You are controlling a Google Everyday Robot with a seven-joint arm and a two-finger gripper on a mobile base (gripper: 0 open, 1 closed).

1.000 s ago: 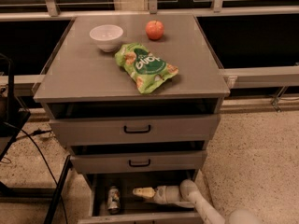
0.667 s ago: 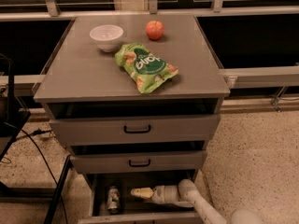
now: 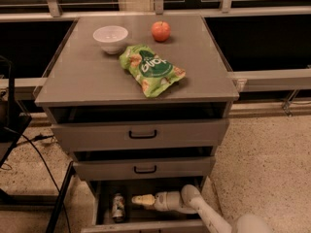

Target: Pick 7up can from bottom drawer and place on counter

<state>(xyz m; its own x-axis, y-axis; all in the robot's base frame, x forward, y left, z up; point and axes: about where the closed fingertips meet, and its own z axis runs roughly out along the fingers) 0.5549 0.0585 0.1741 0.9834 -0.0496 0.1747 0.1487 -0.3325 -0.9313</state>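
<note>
The bottom drawer [image 3: 146,225] is pulled open at the foot of the grey cabinet. The 7up can [image 3: 118,207] lies inside it toward the left, silvery with green print. My gripper [image 3: 134,200] reaches into the drawer from the right on a white arm, its pale fingertips pointing left and sitting just to the right of the can, a small gap between them. Above the drawers, the counter [image 3: 92,76] is the flat grey top of the cabinet.
On the counter sit a white bowl [image 3: 111,37], a red apple [image 3: 161,31] and a green snack bag [image 3: 151,69]. The two upper drawers [image 3: 141,135] with black handles are slightly ajar. A black stand and cable [image 3: 19,135] are at the left. Speckled floor lies to the right.
The gripper has crept slightly left inside the bottom drawer, closer to the can. The can and the counter items have not moved.
</note>
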